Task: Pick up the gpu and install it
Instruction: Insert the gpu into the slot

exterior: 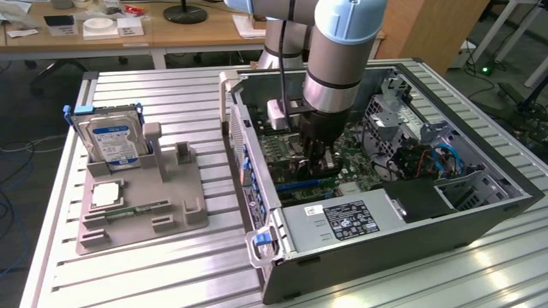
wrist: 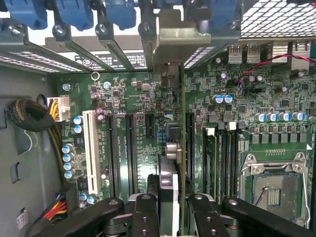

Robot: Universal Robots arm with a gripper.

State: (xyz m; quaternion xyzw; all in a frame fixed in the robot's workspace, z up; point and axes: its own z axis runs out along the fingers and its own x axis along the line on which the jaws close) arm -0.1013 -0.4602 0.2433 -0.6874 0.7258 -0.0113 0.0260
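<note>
Pincer (wrist: 174, 217) deep in the open computer case (exterior: 479, 212), clenched on the gpu (wrist: 173, 148) above the motherboard (wrist: 276, 98).

In the wrist view the gpu stands edge-on between the two black fingers (wrist: 146, 212), its metal bracket end reaching toward the rear slot covers (wrist: 118, 47) at 12 o'clock, its lower edge apparently lined up along a long expansion slot (wrist: 189, 143), though whether it has seated is hard to tell from here. The card looks light, thin and stiff, with fragile components; a hold across its flat faces near the upper edge suits it. On the counter (exterior: 188, 269), at 9 o'clock from the case, the hard drive (exterior: 111, 142) sits upright in the grey holder (exterior: 171, 192).
</note>
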